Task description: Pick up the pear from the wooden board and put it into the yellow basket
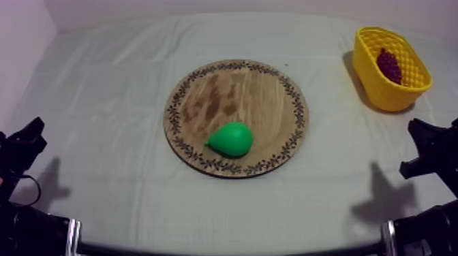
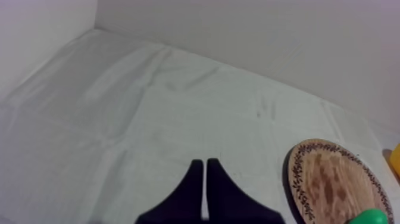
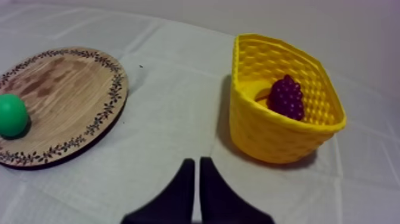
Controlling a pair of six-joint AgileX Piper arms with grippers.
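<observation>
A green pear point(image 1: 231, 139) lies on the near part of the round wooden board point(image 1: 266, 92) at the table's middle; the right wrist view has the pear point(image 3: 12, 115) on the board point(image 3: 65, 95) too. The yellow basket point(image 1: 378, 92) stands at the far right with a bunch of purple grapes point(image 1: 389, 65) inside. My left gripper point(image 2: 205, 165) rests low at the left, fingers together as a narrow wedge, far from the board point(image 2: 333, 184). My right gripper point(image 3: 196, 164) is shut on nothing, above the cloth just short of the basket point(image 3: 262, 128).
The grey-white cloth point(image 1: 102, 136) lies wrinkled around the board. A wall runs along the far side and the left. The grapes point(image 3: 287, 97) take up the basket's middle. My arms point(image 1: 20, 153) sit dark at both lower edges of the top view.
</observation>
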